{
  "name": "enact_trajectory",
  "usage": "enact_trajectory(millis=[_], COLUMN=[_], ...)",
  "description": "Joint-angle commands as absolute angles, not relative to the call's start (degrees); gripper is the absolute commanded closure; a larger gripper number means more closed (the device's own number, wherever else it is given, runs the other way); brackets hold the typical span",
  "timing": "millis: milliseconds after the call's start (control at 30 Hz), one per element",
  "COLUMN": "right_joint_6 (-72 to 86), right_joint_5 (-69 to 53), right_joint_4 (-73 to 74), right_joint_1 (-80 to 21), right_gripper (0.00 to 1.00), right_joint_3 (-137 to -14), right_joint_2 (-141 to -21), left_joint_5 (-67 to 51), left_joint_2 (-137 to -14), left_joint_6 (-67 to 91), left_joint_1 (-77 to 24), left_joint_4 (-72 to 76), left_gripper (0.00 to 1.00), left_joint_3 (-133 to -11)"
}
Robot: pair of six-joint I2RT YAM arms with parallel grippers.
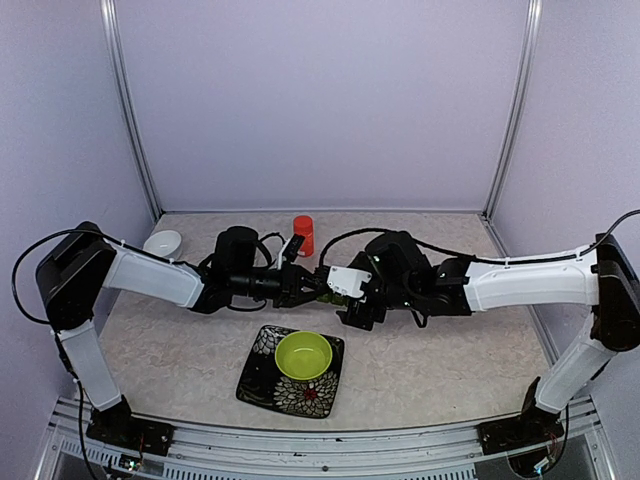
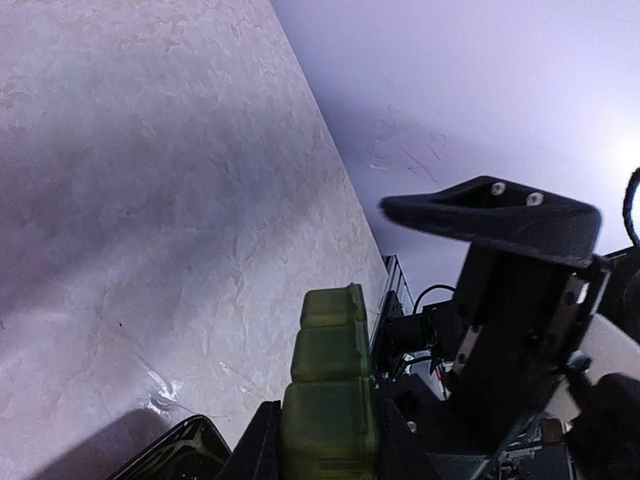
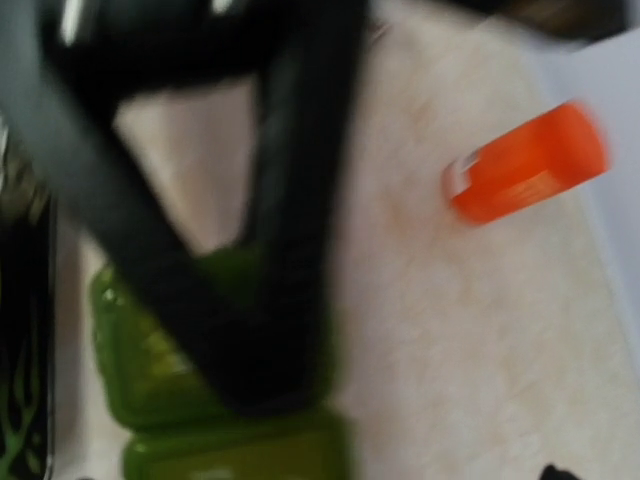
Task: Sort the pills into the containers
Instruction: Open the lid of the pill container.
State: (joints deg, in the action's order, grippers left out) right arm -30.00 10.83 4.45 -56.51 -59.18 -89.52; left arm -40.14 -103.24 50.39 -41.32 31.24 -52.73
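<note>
The containers (image 1: 326,292), one dark green strip of three lidded compartments, hang above the table's middle. My left gripper (image 1: 308,287) is shut on one end of the strip. In the left wrist view the containers (image 2: 328,350) stick out past the fingers (image 2: 252,450), lids shut. My right gripper (image 1: 340,290) meets the strip's free end from the right. One of its fingers (image 2: 490,212) stands well clear of the strip, so it is open. The right wrist view is blurred: the green containers (image 3: 150,400) lie behind a black finger (image 3: 270,300). No pills show in any view.
An orange bottle (image 1: 303,235) stands behind the grippers, also visible as the orange bottle (image 3: 525,165). A small white dish (image 1: 163,242) sits at the back left. A lime-green bowl (image 1: 304,355) rests on a black patterned plate (image 1: 262,385) near the front.
</note>
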Motion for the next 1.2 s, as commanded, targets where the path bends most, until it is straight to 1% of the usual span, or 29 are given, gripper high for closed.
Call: enact_trajectory(millis=[0,133,433,567,633,733,767,900,1000,1100,1167], right_joint_6=[-31.4,-31.7,-35.6,-37.3,-37.6,-37.4,-37.2,-36.0,-34.8,-33.7,-32.7], right_joint_5=[13.0,14.5,18.8,21.0,21.0,21.5,21.3,19.5,17.6,15.7,13.6], right_joint_4=[5.1,2.9,-2.0,-3.7,-3.9,-2.9,-2.3,1.0,3.0,4.6,6.2], right_joint_1=[-57.2,-57.2,-59.6,-60.8,-61.1,-61.3,-61.3,-61.3,-61.3,-61.0,-60.6], right_gripper=[0.06,0.06,0.26,0.41,0.46,0.61,0.65,0.71,0.71,0.75,0.76], right_joint_3=[-60.8,-60.8,-59.3,-58.2,-58.3,-59.0,-59.3,-60.8,-61.6,-62.4,-63.1], right_joint_2=[-92.5,-93.2,-93.4,-93.7,-93.9,-94.4,-94.5,-94.7,-94.6,-94.6,-94.5], left_joint_5=[-41.0,-41.1,-40.9,-41.0,-41.0,-41.0,-40.9,-40.7,-40.5,-40.4,-40.3], left_joint_2=[-102.5,-102.8,-103.7,-104.1,-104.4,-104.6,-104.5,-104.5,-104.4,-104.4,-104.3], left_joint_6=[50.7,51.0,51.4,51.5,51.6,51.6,51.5,51.0,50.7,50.1,49.7], left_joint_1=[-41.9,-42.1,-42.0,-41.9,-41.8,-41.8,-41.8,-41.5,-41.4,-41.3,-41.3], left_joint_4=[32.1,32.4,32.7,32.7,32.8,32.7,32.6,32.0,31.6,31.1,30.8], left_gripper=[0.82,0.82,0.82,0.82,0.82,0.82,0.82,0.82,0.82,0.82,0.82], left_joint_3=[-53.2,-53.2,-53.9,-54.0,-54.1,-54.0,-54.0,-54.1,-54.1,-54.1,-54.1])
